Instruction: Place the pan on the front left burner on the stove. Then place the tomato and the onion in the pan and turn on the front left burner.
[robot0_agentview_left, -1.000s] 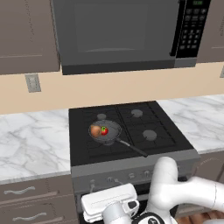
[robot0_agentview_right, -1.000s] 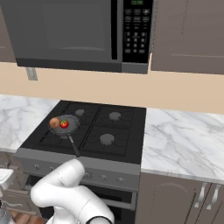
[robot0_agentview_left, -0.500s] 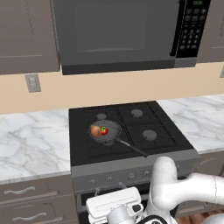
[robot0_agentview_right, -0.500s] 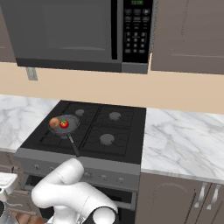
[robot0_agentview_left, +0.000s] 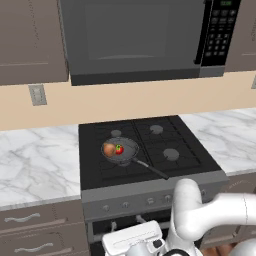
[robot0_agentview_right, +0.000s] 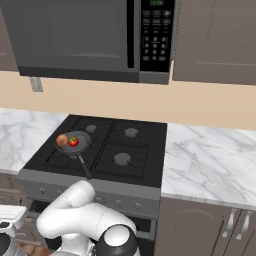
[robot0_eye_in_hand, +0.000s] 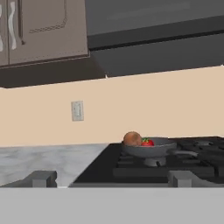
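Low before the stove (robot0_agentview_left: 150, 187) – arm folded down, jaws wide apart.

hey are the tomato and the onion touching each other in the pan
Touching, as far as the views show. In the left base view the tomato sits right against the onion in the pan, no gap between them; the hand view agrees.

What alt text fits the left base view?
A pan holding an onion and a tomato sits on the stove's front left burner, handle pointing front-right. The white arm bends low before the knobs.
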